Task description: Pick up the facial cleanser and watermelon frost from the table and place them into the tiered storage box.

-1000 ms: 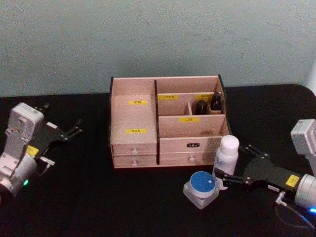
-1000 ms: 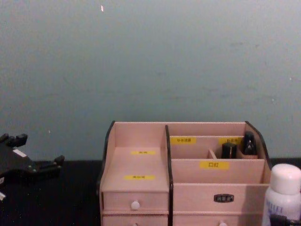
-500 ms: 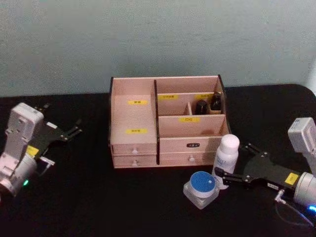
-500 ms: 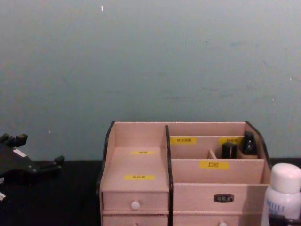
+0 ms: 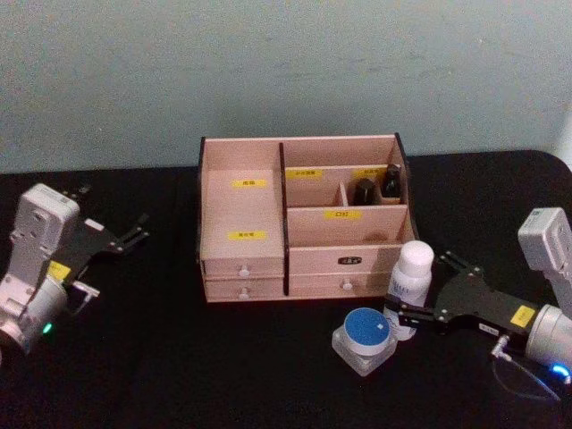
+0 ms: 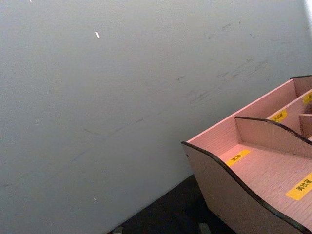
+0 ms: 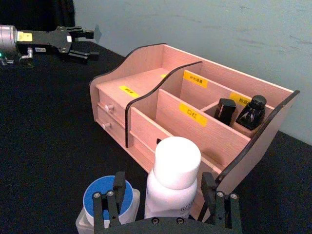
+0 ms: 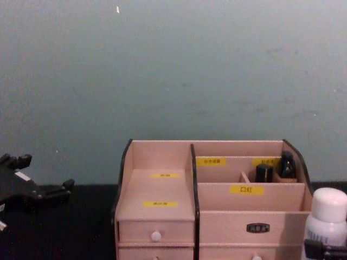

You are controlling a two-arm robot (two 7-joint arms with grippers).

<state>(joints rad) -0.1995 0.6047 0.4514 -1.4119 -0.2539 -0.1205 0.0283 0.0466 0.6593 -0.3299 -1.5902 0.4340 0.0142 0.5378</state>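
The white capped bottle (image 5: pixel 412 278), the facial cleanser, stands upright on the black table just before the tiered storage box (image 5: pixel 241 207); it also shows as the bottle (image 7: pixel 171 185) and the bottle (image 8: pixel 327 216). My right gripper (image 5: pixel 418 286) is open with one finger on each side of the bottle, and in the right wrist view the right gripper (image 7: pixel 163 196) leaves small gaps to it. Beside the bottle sits a clear jar with a round blue lid (image 5: pixel 365 338), the watermelon frost, untouched. My left gripper (image 5: pixel 114 213) is parked open far left of the box.
Two small dark bottles (image 5: pixel 377 188) stand in the box's upper right compartment. The box's left tiers and middle right slot hold nothing. Bare black table (image 5: pixel 179 357) lies in front and to the left. A grey-green wall stands close behind the box.
My right gripper has slid left and forward, so its fingers now flank the white bottle. The bottle, jar and left arm have stayed put.
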